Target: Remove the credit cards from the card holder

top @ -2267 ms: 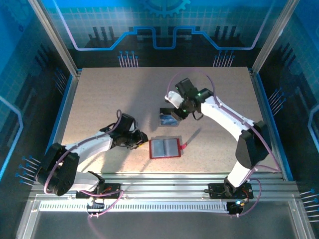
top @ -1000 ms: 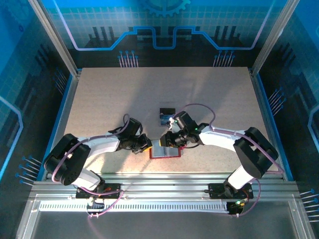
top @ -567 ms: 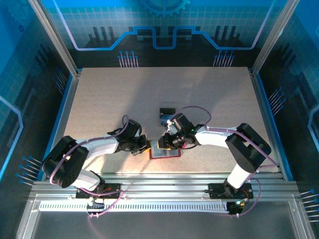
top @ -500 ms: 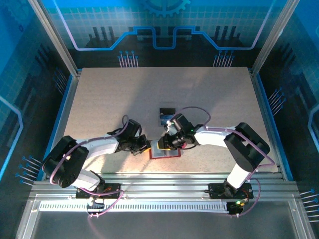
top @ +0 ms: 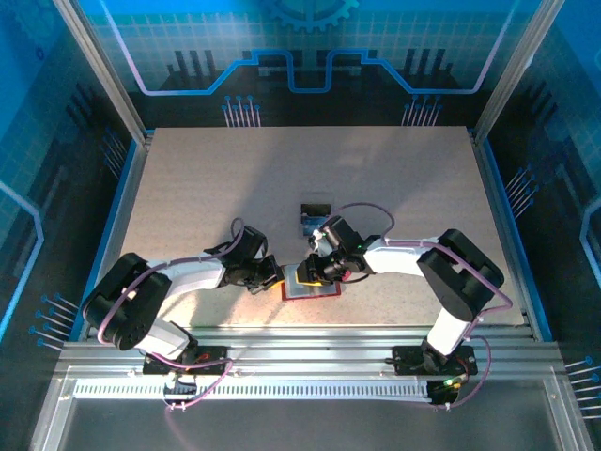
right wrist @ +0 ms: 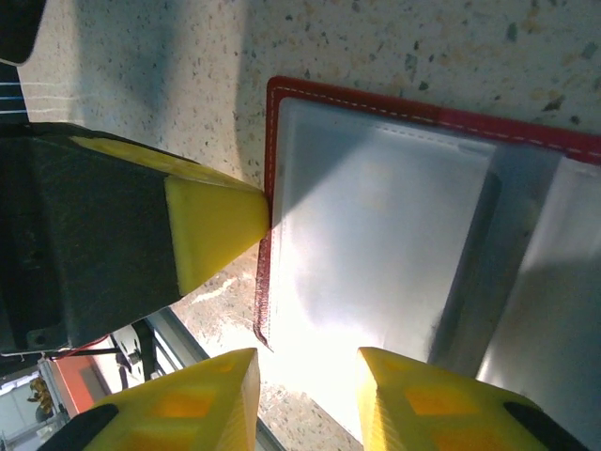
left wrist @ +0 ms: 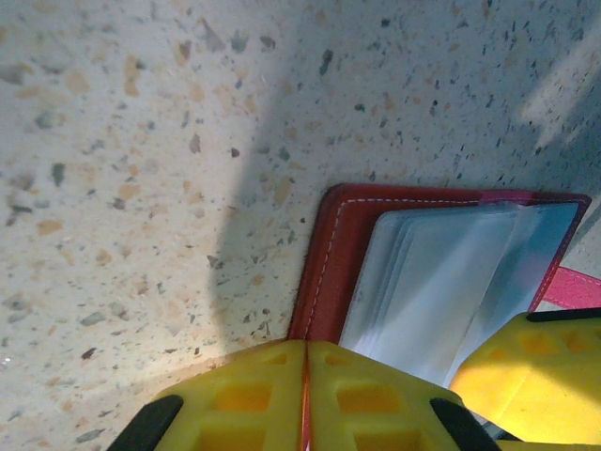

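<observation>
Red card holder [top: 315, 289] lies open and flat on the speckled table [top: 188, 188], near its 6 o'clock edge, with both grippers at it.

Left gripper [left wrist: 305, 395] sits at the holder's 9 o'clock edge, its yellow fingers pressed together with the thin red border pinched between them. Right gripper [right wrist: 305, 390] reaches in from 3 o'clock and sits low over the holder's pale grey pocket [right wrist: 376, 225] on the 9 o'clock side. Its fingers are spread, with speckled table and the holder's brightly lit edge showing in the gap; whether they touch it I cannot tell. Credit cards [top: 315, 221], one blue and one black, lie on the table at 12 o'clock from the holder, near it.
</observation>
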Controlling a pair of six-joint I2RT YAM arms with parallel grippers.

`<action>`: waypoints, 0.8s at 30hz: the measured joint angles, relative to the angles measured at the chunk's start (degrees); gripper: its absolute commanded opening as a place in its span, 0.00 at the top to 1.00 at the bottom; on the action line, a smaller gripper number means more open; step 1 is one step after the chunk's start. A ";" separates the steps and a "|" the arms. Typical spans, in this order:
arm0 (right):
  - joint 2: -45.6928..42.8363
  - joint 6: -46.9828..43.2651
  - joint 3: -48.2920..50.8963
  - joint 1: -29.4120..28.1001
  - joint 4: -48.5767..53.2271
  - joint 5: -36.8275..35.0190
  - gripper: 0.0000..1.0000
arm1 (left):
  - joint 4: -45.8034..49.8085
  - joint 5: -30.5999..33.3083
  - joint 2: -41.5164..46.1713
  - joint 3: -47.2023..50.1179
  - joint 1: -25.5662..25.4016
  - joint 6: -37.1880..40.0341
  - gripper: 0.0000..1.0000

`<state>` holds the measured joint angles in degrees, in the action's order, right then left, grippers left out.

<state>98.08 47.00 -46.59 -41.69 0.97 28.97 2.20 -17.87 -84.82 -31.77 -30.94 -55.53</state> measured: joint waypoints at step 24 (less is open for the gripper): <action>2.23 -0.35 -2.40 -0.04 2.62 -1.73 0.67 | 0.07 0.00 -1.51 -1.53 0.00 0.20 0.91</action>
<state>100.31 46.65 -48.99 -41.74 3.60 27.24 2.26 -17.87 -86.32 -33.30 -30.94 -55.33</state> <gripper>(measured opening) 0.330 0.089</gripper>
